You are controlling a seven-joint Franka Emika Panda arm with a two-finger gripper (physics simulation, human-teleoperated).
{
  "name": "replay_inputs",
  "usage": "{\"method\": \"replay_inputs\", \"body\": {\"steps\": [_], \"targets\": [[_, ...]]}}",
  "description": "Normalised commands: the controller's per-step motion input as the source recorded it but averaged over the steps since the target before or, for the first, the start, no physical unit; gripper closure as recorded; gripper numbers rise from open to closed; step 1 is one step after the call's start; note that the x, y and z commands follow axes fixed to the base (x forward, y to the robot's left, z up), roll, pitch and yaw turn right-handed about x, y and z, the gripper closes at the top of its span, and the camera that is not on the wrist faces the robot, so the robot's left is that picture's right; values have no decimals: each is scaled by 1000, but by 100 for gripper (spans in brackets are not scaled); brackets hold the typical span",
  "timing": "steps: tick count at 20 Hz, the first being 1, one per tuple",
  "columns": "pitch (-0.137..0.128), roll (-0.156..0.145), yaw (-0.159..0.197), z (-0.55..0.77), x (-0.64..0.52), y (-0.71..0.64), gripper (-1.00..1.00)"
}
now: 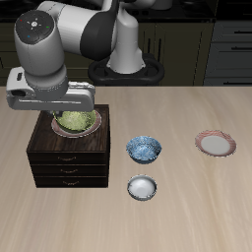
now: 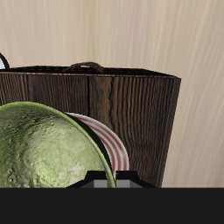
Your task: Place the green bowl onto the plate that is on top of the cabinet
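Observation:
My gripper (image 1: 72, 110) hangs over the top of the dark-brown cabinet (image 1: 69, 162) and is shut on the rim of the yellow-green speckled green bowl (image 1: 77, 121). The bowl is right above the cabinet top. In the wrist view the bowl (image 2: 39, 149) fills the near field and covers most of the pink-rimmed plate (image 2: 112, 147), which lies on the cabinet's wooden top (image 2: 131, 101). Only a crescent of the plate's rim shows beside the bowl. I cannot tell whether the bowl touches the plate. In the exterior view the bowl and gripper hide only the middle of the plate.
A blue patterned bowl (image 1: 144, 149) and a small white bowl (image 1: 143, 187) stand on the table beside the cabinet, toward the front edge. A second pink-rimmed plate (image 1: 215, 144) lies farther off on the table. The robot's base (image 1: 128, 67) is behind.

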Motion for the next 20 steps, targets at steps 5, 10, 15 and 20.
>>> {"method": "replay_inputs", "body": {"steps": [5,10,15,20], "targets": [[82,22,23,-387,-335,88,100],[22,27,91,-146,-342,225,-100],[-4,19,10,96,-107,88,-100],[-72,8,34,357,-239,191,-100]]}}
